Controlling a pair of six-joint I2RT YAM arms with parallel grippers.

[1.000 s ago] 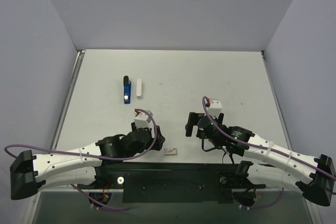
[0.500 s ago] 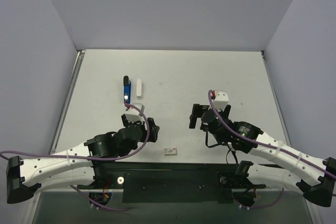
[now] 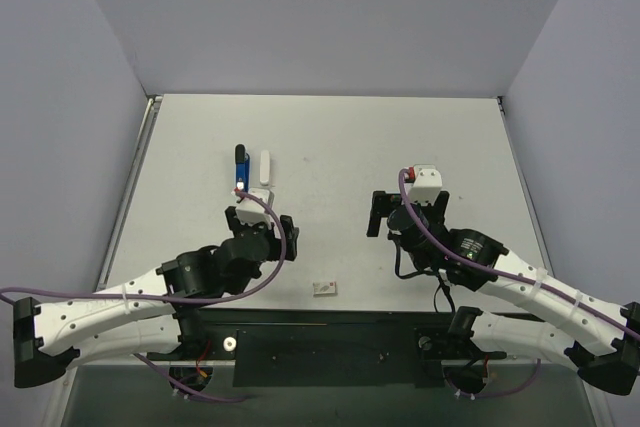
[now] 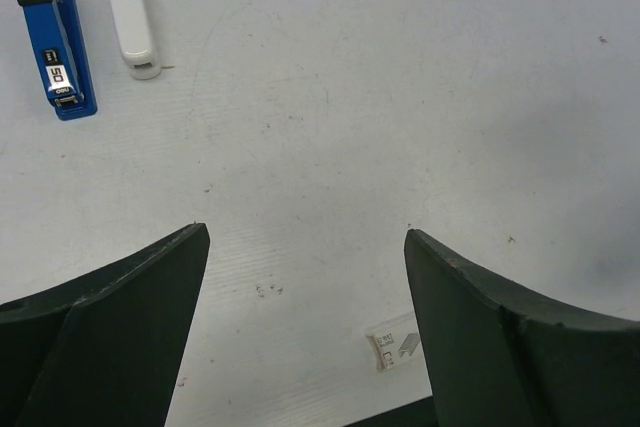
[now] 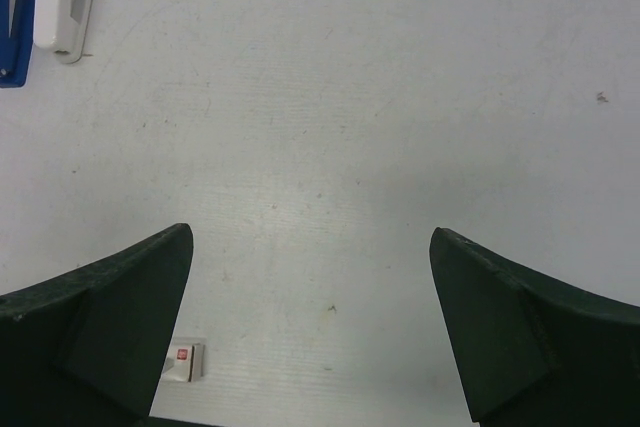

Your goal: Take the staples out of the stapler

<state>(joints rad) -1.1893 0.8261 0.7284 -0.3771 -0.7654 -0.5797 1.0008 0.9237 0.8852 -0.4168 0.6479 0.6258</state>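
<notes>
Left tool [image 4: 305,235] has advanced to 6 o'clock of the stapler [image 4: 60,47] — jaws spread, holding nothing; right tool [image 5: 310,235] likewise gapes over the bench [image 5: 400,97].

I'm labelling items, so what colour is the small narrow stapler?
The small narrow stapler is blue with a black end; left wrist view shows it best.
</notes>
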